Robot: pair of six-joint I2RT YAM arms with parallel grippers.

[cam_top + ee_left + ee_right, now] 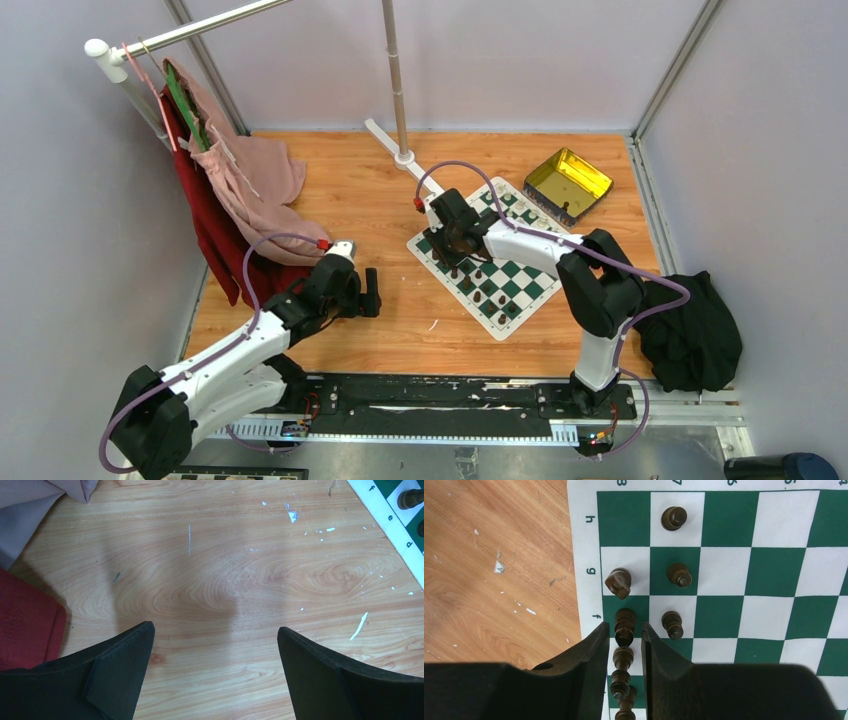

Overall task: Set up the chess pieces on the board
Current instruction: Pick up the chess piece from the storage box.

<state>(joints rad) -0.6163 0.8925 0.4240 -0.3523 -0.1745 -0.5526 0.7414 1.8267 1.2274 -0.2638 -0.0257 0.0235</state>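
The right end effector (624,642) has its jaws a little apart, one on either side of a dark piece (625,626) that stands on the f8 square of the board (584,555). A thin gap shows on each side of the piece, so the jaws are open and grip nothing. Farther back between the fingers (591,655), more dark chess pieces (622,657) line up along the same edge row of the board. Just past the fingertips a dark knight (618,582) stands on g8. Three dark pawns (679,574) occupy h7, g7 and f7, one row in from the board's border. In the overhead view this end effector hangs over the board's left-hand edge, and its arm reaches across the board from the near right.

The left end effector (215,645) has its jaws spread wide, holding nothing. It is above the bare wood of the desk (210,580), well left of the board, and only a corner of the board's border shows at the upper right of its wrist view. A red cloth (25,625) and a pink cloth (40,500) lie farther left of the board still.

A gold tin (567,182) sits just beyond the board's far right edge. A black cloth heap (690,330) lies to the right of the board.
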